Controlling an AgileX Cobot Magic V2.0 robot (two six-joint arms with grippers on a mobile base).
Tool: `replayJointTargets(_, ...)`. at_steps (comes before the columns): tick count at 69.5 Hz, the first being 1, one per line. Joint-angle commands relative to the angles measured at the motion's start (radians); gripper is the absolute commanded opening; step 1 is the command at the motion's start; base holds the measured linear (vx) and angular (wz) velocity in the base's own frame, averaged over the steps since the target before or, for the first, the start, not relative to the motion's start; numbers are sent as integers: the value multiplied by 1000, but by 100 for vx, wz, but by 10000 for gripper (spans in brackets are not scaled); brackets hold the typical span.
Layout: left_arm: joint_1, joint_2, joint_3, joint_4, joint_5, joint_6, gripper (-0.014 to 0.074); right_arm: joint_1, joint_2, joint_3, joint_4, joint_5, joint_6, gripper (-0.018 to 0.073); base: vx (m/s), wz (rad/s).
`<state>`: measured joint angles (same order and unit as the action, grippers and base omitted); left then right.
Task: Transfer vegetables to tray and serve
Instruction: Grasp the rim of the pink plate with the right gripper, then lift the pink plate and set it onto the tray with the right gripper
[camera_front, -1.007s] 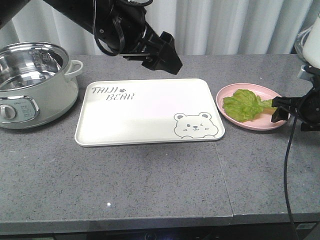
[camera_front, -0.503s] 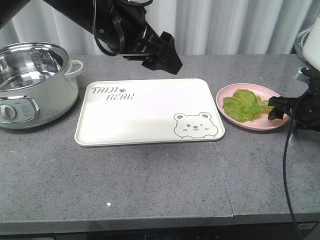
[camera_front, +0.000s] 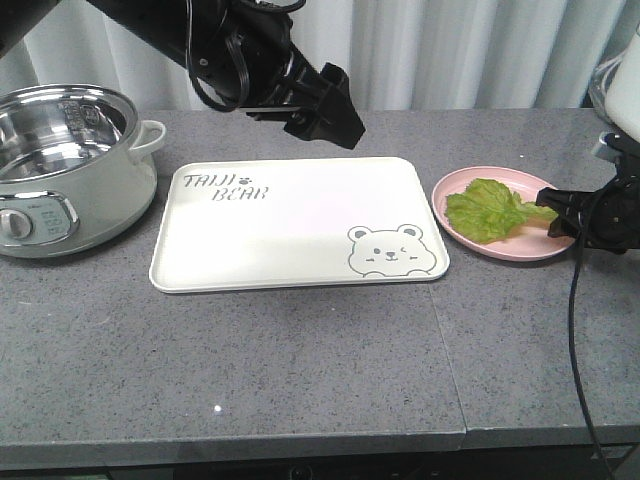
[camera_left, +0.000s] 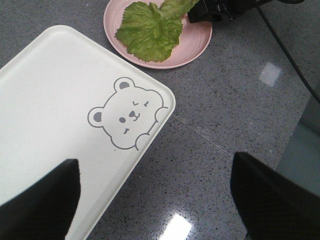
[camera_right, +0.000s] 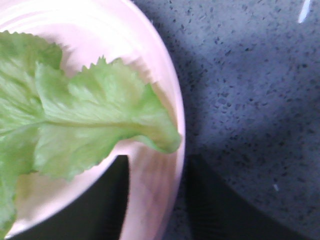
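Desk (camera_front: 300, 370): grey stone; its near half carries nothing that matters to this step.
Tray (camera_front: 280, 235): lies flat mid-desk with no food on it; the bear end is the end nearest the plate, so that looks like the shortest drop spot.
Lettuce leaf (camera_front: 488, 212): lies on the pink plate (camera_front: 500, 252), to the right of the tray and apart from it; nothing has been moved over yet.
Stem end (camera_right: 162, 140): pale, curled a little upward, resting over the plate's right rim.
Right tool (camera_front: 548, 213): released and holding nothing; its dark fingers (camera_right: 107, 200) sit either side of the rim, with the stem tip just ahead of the gap.
Step in hand: closing in to grasp the plate by its rim.
Doing it well: keep the plate's rim between the pads, then clench on the rim, not the thin frill.
Risk: the plate may slide, or the leaf may fall off.
Pot (camera_front: 70, 170): at the far left, well clear.
Left tool (camera_front: 338, 108): released, holding nothing, hanging above the tray's far edge; it should stay out of the carry path.
Change, near: tray, plate and leaf lie as they did a second ago.
Change, right side: the right tool has shifted slightly at the rim and now sits closer against the stem.
Change, far: the left tool is in the same place.
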<state>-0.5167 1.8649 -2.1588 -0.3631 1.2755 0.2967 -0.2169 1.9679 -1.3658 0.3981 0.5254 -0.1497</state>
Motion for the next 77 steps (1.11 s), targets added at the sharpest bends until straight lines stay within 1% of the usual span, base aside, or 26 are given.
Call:
replayJointTargets(1, -7, -52, -20, -33, -15, -9, 578, -3, -21, -6, 15, 34, 11, 111, 0, 0)
replayJointTargets(6, -7, -52, -20, -33, -15, -9, 578, -3, -21, -6, 15, 24, 12, 7, 0, 0)
replayJointTargets(8, -7, -52, -20, -33, -15, -9, 578, -3, -21, -6, 16, 22, 16, -15, 0, 0)
replayJointTargets(16, -7, -52, -20, -33, -15, -9, 578, -3, -21, -6, 32, 12, 31, -8, 0, 0)
replayJointTargets(31, -7, -52, -20, -33, -15, -9, 578, -5, -53, -6, 75, 3, 30, -8, 0, 0)
replayJointTargets(53, -7, -52, -20, -33, -15, -9, 578, -5, -202, -6, 92, -4, 30, -8, 0, 0)
replayJointTargets(67, -7, -52, -20, -33, -15, -9, 578, -2, -296, -6, 161, 23, 6, -5, 0, 0)
replayJointTargets(71, -7, -52, -20, -33, -15, -9, 578, -2, -307, -6, 208, 42, -19, -5, 0, 0)
replayJointTargets(77, -7, -52, -20, -33, -15, -9, 578, -1, -304, -6, 308, 84, -92, -3, 0, 0)
